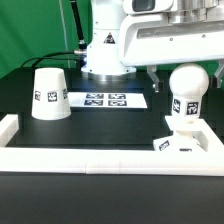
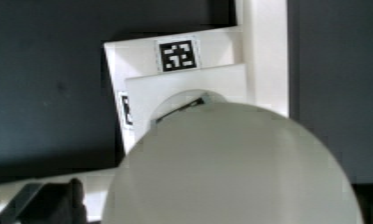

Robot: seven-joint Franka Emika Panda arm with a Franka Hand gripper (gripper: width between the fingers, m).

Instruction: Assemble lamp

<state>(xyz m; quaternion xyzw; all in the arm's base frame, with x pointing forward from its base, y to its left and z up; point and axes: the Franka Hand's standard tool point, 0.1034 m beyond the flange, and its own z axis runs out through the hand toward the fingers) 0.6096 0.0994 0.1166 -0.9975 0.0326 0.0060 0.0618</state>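
Black table (image 1: 100,135) is carrying your lamp parts.
Your gripper (image 1: 183,76) is hanging with jaws spread, clasping nothing; the bulb (image 1: 186,95) is standing between its fingers (image 2: 50,203), seated on the base (image 1: 185,143) directly beneath, while the shade (image 1: 49,94) is resting well off to one side.

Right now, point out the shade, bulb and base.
shade (image 1: 57,92): exterior view, side wall.
bulb (image 1: 187,82): exterior view, round head.
base (image 2: 153,80): wrist view, bare face beside its tag.
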